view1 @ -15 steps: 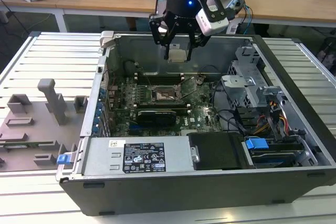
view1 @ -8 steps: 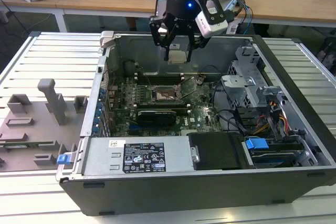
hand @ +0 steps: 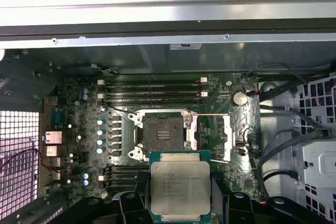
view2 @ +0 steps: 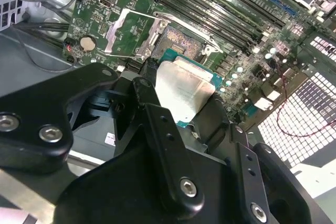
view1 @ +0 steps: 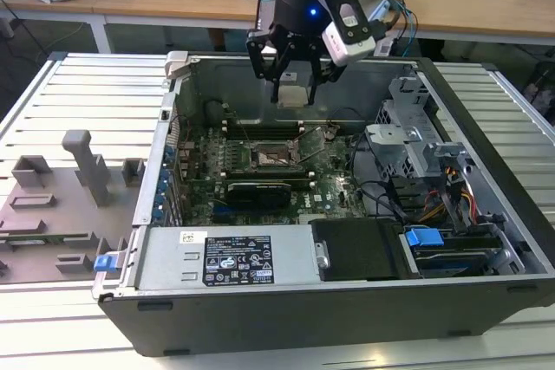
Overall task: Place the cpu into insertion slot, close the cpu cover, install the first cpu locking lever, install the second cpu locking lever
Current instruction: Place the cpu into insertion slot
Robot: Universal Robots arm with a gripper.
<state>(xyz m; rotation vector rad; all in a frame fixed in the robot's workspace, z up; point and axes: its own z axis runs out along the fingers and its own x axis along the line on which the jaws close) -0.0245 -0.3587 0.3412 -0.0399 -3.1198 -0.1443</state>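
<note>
The gripper [view1: 293,91] hangs over the open case [view1: 486,214], clenched on the cpu [view1: 293,96]. In both wrist views its black fingers [hand: 131,203] [view2: 149,103] press on two opposite edges of the cpu [hand: 180,187] [view2: 184,90], which lies flat between them with its metal top facing up.

The socket [hand: 164,132] [view2: 181,43] lies below the gripper and a little ahead of the held chip, well apart from it, bare and dark inside its silver frame. In the exterior view the socket [view1: 276,159] sits under the gripper on the board [view1: 204,149].

The cover [hand: 229,139] [view2: 114,30] is swung open and lies just beside the socket, green board showing through its window. A thin lever [hand: 210,114] runs along the socket's far edge, towards the memory slots [hand: 152,94].
</note>
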